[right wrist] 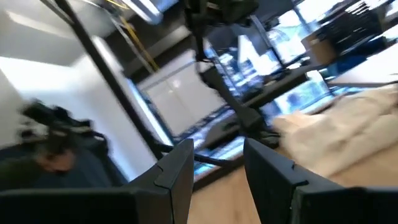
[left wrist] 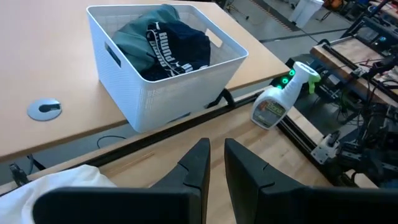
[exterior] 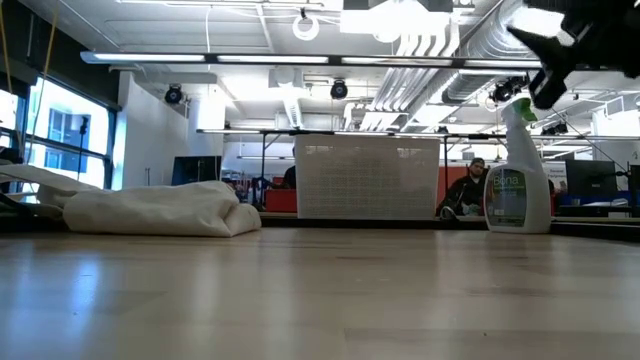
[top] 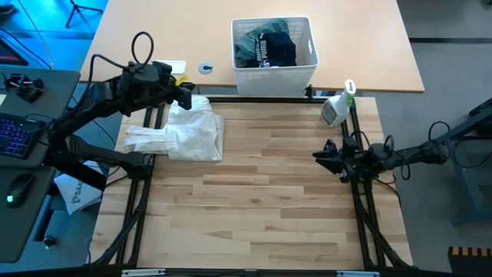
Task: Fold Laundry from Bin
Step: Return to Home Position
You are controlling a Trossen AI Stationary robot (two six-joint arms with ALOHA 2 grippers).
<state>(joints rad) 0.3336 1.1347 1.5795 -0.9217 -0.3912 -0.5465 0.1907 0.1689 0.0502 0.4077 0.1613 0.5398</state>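
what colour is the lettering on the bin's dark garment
White, on the black folded garment; left wrist view.

bright, even overhead light fills the high view; shadows beside the bin (top: 274, 77) are short and soft. in the low view, ceiling strip lights (exterior: 250, 58) glare along the top, the window (exterior: 60, 135) at left glows, and the table (exterior: 320, 300) carries a pale sheen.

Bin (top: 274, 77): teal garment under the black Puma piece (top: 280, 51) partly visible. Low view: lattice wall screens all contents; right arm (exterior: 590, 30) cut by top edge. Spray bottle (exterior: 516, 185) label unreadable.
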